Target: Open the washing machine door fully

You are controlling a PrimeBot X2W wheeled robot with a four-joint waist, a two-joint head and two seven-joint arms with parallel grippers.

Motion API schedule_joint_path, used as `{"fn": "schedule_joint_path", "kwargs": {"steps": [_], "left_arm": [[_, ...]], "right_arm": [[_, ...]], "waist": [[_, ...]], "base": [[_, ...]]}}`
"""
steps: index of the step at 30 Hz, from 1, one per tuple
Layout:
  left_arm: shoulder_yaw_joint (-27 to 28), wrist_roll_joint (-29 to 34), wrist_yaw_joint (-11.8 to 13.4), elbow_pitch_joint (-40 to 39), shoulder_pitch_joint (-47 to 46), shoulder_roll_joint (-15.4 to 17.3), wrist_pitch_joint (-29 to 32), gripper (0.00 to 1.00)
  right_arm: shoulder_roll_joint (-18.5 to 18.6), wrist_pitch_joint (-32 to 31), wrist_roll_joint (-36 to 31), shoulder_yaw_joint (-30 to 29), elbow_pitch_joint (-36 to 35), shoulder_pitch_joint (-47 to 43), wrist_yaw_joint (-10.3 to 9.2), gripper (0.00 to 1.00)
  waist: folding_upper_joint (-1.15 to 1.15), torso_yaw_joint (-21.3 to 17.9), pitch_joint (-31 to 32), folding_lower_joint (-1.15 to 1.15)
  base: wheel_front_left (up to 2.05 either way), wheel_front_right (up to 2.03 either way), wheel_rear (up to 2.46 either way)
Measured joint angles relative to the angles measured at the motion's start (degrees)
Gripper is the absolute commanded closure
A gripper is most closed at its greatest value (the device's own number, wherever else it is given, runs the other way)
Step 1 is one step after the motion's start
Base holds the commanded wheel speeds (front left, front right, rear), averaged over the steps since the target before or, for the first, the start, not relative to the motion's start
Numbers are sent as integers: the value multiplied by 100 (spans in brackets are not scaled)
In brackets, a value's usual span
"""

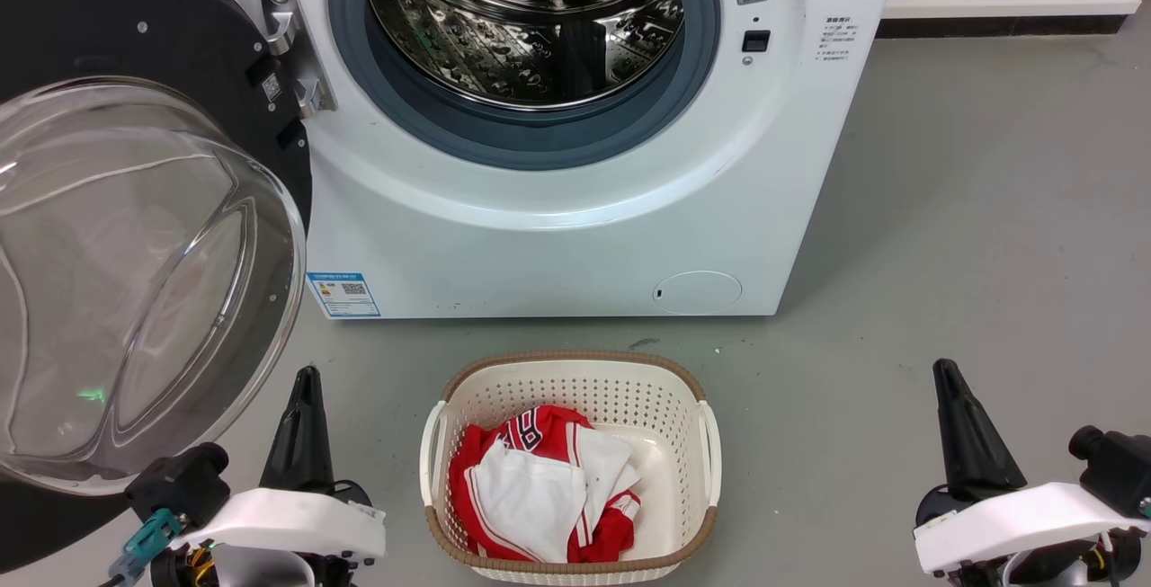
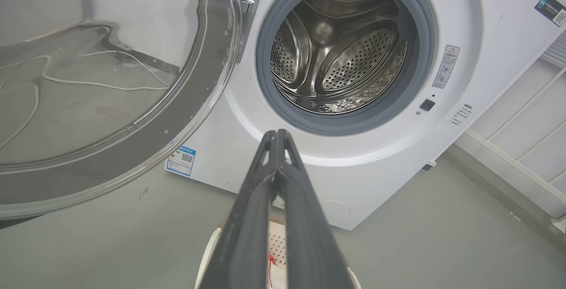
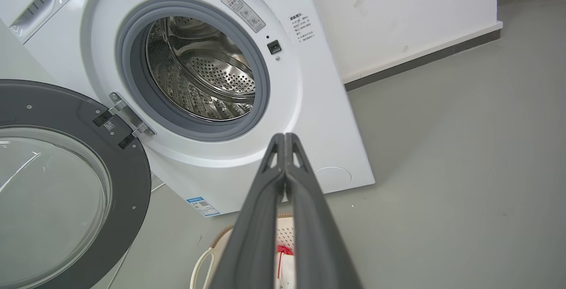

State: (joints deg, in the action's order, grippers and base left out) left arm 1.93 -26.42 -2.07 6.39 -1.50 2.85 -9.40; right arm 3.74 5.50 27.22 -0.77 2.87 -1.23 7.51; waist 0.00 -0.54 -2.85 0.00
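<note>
The washing machine door (image 1: 135,236) (image 2: 110,81) (image 3: 66,183), a wide black disc with a clear domed glass centre, stands swung far out to the left on its metal hinge (image 1: 292,52). The steel drum (image 1: 530,21) (image 2: 338,54) (image 3: 201,72) lies exposed inside its grey rubber ring. My left gripper (image 1: 307,373) (image 2: 277,132) is shut and holds nothing, low at the lower left, just right of the door's glass and apart from it. My right gripper (image 1: 942,366) (image 3: 285,135) is shut and holds nothing, low at the lower right over the floor.
A cream laundry basket (image 1: 665,380) with red and white clothes (image 1: 539,488) stands on the grey floor in front of the washer, between my two arms. A small round white flap (image 1: 697,292) sits low on the washer front. Open floor extends to the right.
</note>
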Motion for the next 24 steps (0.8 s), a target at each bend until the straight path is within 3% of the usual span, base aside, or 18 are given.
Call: {"fn": "schedule_joint_path", "kwargs": {"steps": [24], "left_arm": [[138, -2098, -167, 241, -127, 0, 494, 100]], "right_arm": [[73, -259, 2190, -27, 343, 219, 0, 100]], "waist": [[0, 12, 60, 0]], "base": [[0, 0, 0]]}}
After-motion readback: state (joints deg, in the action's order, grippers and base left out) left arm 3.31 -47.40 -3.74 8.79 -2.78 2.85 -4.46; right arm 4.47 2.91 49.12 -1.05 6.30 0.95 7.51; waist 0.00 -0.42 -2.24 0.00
